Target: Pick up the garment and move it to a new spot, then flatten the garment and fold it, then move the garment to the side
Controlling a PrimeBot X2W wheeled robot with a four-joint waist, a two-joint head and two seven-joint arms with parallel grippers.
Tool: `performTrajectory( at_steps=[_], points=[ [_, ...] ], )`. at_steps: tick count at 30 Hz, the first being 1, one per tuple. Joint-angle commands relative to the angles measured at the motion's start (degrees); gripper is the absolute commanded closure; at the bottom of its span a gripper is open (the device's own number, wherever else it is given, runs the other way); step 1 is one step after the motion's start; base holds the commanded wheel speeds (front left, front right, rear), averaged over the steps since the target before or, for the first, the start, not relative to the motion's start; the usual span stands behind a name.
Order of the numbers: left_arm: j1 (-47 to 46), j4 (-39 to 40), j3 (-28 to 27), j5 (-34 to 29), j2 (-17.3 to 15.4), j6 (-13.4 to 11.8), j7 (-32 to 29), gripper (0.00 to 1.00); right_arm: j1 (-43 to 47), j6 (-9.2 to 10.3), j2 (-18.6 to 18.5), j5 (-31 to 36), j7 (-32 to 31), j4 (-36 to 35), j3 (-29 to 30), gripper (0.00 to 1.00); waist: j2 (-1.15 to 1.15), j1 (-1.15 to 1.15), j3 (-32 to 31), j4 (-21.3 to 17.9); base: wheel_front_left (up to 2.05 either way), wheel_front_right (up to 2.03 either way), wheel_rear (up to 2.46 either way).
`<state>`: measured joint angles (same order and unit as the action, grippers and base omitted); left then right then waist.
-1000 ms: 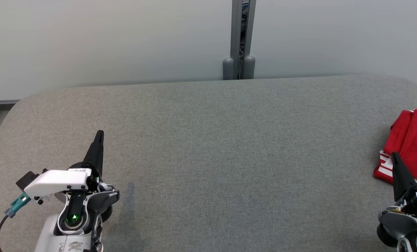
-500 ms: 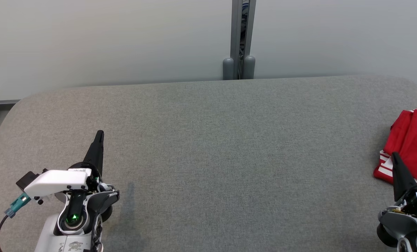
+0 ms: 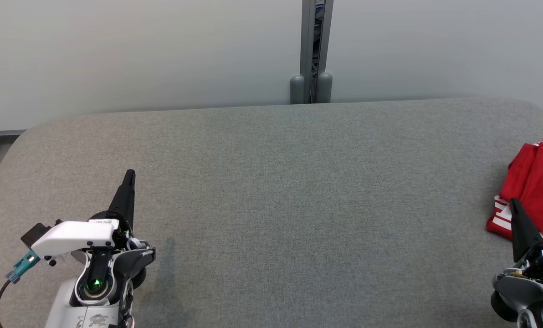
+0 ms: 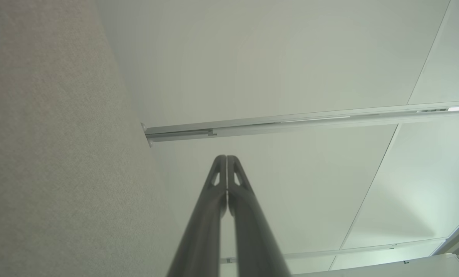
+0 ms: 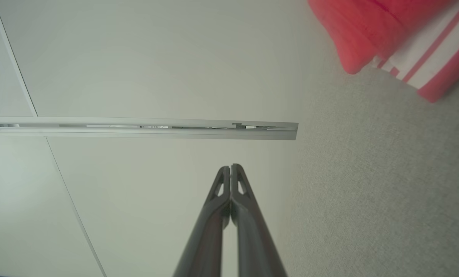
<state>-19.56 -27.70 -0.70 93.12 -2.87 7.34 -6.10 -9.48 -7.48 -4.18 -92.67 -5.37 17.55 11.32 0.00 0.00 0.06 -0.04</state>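
The garment (image 3: pixel 533 187) is red with white stripes and lies folded at the right edge of the grey table (image 3: pixel 271 191); in the right wrist view the garment (image 5: pixel 399 34) fills the top right corner. My right gripper (image 3: pixel 514 201) is shut and empty, its tip overlapping the garment's near edge in the head view; whether it touches, I cannot tell. Its closed fingertips (image 5: pixel 230 169) point at the pale wall. My left gripper (image 3: pixel 129 174) is shut and empty at the lower left, far from the garment, fingertips (image 4: pixel 226 158) pressed together.
A pale wall panel with a grey vertical post (image 3: pixel 316 50) stands behind the table. The table's rounded far corners and left edge (image 3: pixel 7 150) are in view. A teal connector and black cable (image 3: pixel 18 269) hang by my left wrist.
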Motion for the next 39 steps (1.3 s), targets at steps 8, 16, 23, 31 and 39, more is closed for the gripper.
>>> performTrajectory(
  at_steps=[8,16,23,31,39],
  points=[
    [-0.92,-0.03,-0.21,-0.23,-0.15,0.3,-0.29,1.0,-0.41,-0.02,-0.28,0.09,-0.25,0.11,0.21,1.0,0.0,0.0,0.0,0.0,0.0,0.0,0.0],
    [-0.92,-0.03,-0.23,-0.2,-0.15,0.3,-0.3,1.0,-0.42,-0.02,-0.27,0.11,-0.26,0.11,0.23,1.0,0.0,0.0,0.0,0.0,0.0,0.0,0.0],
    [-0.92,-0.03,-0.24,-0.22,-0.14,0.31,-0.31,1.0,-0.42,-0.02,-0.27,0.12,-0.25,0.11,0.24,1.0,0.0,0.0,0.0,0.0,0.0,0.0,0.0],
    [-0.92,-0.03,-0.26,-0.25,-0.13,0.31,-0.33,1.0,-0.42,-0.02,-0.25,0.14,-0.23,0.11,0.25,1.0,0.0,0.0,0.0,0.0,0.0,0.0,0.0],
    [-0.92,-0.03,-0.27,-0.26,-0.12,0.31,-0.34,1.0,-0.42,-0.02,-0.23,0.16,-0.24,0.11,0.26,1.0,0.0,0.0,0.0,0.0,0.0,0.0,0.0]
  ],
)
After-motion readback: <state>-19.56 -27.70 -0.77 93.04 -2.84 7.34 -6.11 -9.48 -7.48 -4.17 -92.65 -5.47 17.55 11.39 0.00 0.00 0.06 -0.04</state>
